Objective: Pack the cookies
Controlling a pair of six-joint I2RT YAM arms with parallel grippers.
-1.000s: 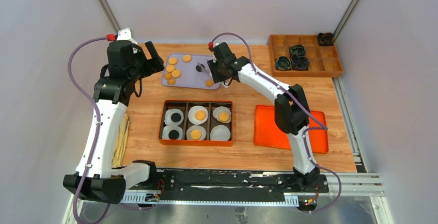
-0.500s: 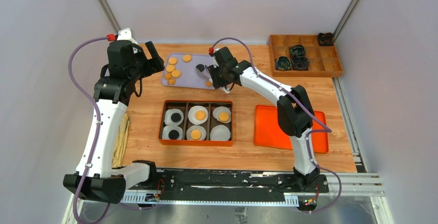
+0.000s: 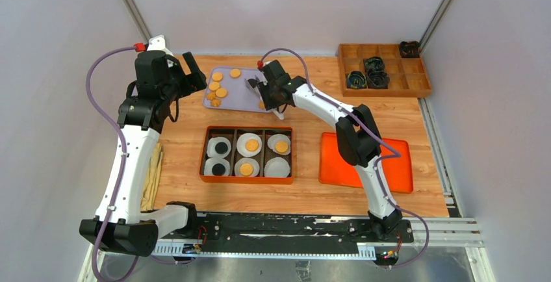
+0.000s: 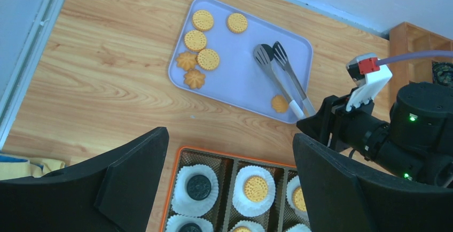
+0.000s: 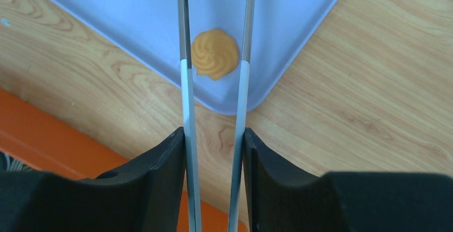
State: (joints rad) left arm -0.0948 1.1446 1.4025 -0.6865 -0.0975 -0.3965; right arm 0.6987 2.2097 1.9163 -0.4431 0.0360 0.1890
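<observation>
Several golden cookies (image 3: pixel 217 87) lie on the lilac tray (image 3: pixel 242 100), clustered at its left (image 4: pixel 196 40). One swirled cookie (image 5: pixel 215 54) sits near the tray's (image 5: pixel 133 7) near right corner, between the arms of the metal tongs (image 5: pixel 184 82). My right gripper (image 3: pixel 266 95) (image 5: pixel 213 136) is shut on the tongs' (image 4: pixel 278 71) handles, their tips over the tray's middle. The orange box (image 3: pixel 245 154) holds white liners with golden and black cookies (image 4: pixel 198 187); one liner is empty. My left gripper (image 3: pixel 195 73) (image 4: pixel 229 141) hangs open and empty, left of the tray.
A flat orange tray (image 3: pixel 366 162) lies to the right of the box. A wooden compartment box (image 3: pixel 383 69) with black items stands at the back right. A folded cloth (image 3: pixel 154 171) lies along the left edge.
My right gripper has moved down at the lilac tray's near edge, carrying the tongs with it. The left arm has not moved.
</observation>
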